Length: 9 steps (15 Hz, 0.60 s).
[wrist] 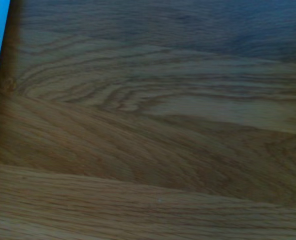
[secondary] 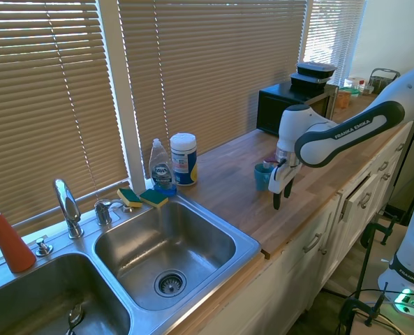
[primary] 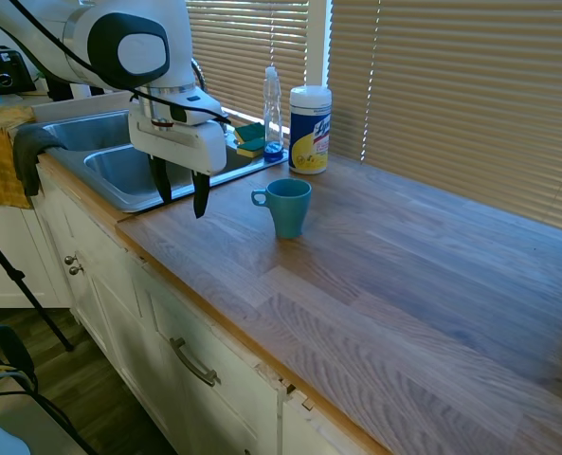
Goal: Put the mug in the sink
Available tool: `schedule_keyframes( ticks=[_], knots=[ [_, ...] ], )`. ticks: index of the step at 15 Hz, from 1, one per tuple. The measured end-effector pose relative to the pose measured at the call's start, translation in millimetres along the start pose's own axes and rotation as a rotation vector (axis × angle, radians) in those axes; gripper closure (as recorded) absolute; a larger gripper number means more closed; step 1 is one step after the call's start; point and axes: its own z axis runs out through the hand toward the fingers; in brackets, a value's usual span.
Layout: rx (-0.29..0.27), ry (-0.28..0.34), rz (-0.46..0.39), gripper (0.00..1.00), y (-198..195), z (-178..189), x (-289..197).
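So the small teal tapered mug [primary: 287,206] with the one loop handle is sitting upright on the wood-grain butcher-block countertop [primary: 404,275], a little way out from the white wipes canister [primary: 310,129] and the clear dish soap bottle [primary: 273,112] by the window. Its handle points toward the big stainless steel double-basin sink [secondary: 166,252], which is well apart from it — nothing in the basin yet.

The white arm's two-finger gripper [primary: 180,192] hangs just beside the mug on the sink side, fingers pointing down, spread apart and holding nothing. From the second exterior view the gripper [secondary: 281,198] looks near the counter's front edge, with the mug [secondary: 263,175] partly hidden behind it. The wrist view is basically all wood grain, plus a blue sliver at one edge that's probably the sink's rim.

My read: this is the approach step, grasp not started. The next move calls for sliding over so the open fingers straddle the rim or wall — the handle side facing the gripper might get in the way — then closing, lifting clear and carrying it across to the basin.
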Motion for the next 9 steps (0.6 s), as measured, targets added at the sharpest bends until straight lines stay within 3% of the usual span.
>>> schedule_keyframes(
  ticks=[3,5,9],
  knots=[
    [0.004,0.001,0.001,0.0,-1,-1,0],
    [0.038,0.005,0.02,0.0,-5,-11,3],
    [0.116,0.022,0.134,0.0,5,-42,32]
  ],
)
